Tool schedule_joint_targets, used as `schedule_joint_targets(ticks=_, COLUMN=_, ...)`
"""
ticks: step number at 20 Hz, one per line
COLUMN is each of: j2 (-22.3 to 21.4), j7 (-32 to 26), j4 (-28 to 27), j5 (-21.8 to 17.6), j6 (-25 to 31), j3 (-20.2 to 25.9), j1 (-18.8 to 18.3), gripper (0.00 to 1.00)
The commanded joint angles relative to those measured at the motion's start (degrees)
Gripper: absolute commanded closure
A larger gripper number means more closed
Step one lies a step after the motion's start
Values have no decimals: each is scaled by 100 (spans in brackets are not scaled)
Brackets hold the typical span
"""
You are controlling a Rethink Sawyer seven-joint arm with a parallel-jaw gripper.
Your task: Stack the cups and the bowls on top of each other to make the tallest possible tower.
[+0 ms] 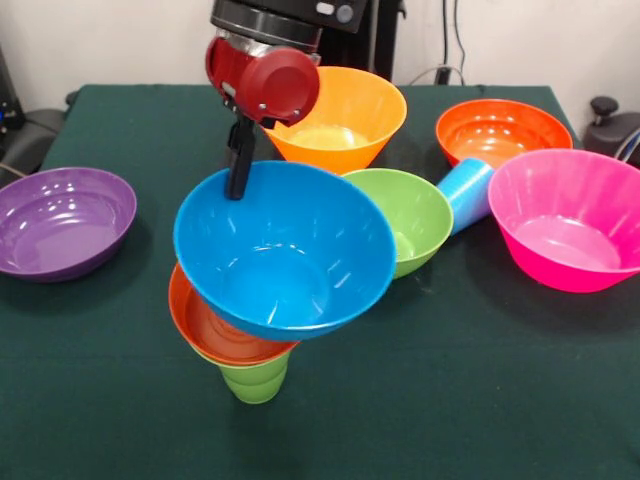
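My gripper [240, 172] is shut on the far rim of a large blue bowl [290, 265]. The bowl is tilted, its opening facing the camera. Its lower side lies in or just over an orange bowl [205, 330] that sits on an upright lime green cup [256, 380] near the table's front. A yellow-orange bowl [345, 120] stands behind the gripper. A green bowl [410, 215] sits to the right of the blue one. A light blue cup [468, 190] lies on its side beside the green bowl.
A purple bowl [62, 222] sits at the left. A pink bowl [570, 220] is at the right, with another orange bowl [500, 130] behind it. The green table cloth [480, 390] ends at the back, by cables and dark equipment.
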Motion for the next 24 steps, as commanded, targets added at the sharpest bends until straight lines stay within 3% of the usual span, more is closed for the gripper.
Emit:
schedule_joint_targets(ticks=1, j2=-15, j7=86, j4=499, j5=-278, j6=-273, j3=794, j1=-395, gripper=100)
schedule_joint_targets(ticks=7, j2=-126, j7=-79, j4=498, j5=-397, j6=-364, j3=1039, j1=-766, gripper=100)
schedule_joint_targets(ticks=13, j2=-34, j7=-136, j4=380, j5=-507, j6=-433, j3=1117, j1=-889, gripper=100)
schedule_joint_targets(ticks=24, j2=364, j7=213, j4=119, j5=-326, j6=-552, j3=742, j1=-400, gripper=100)
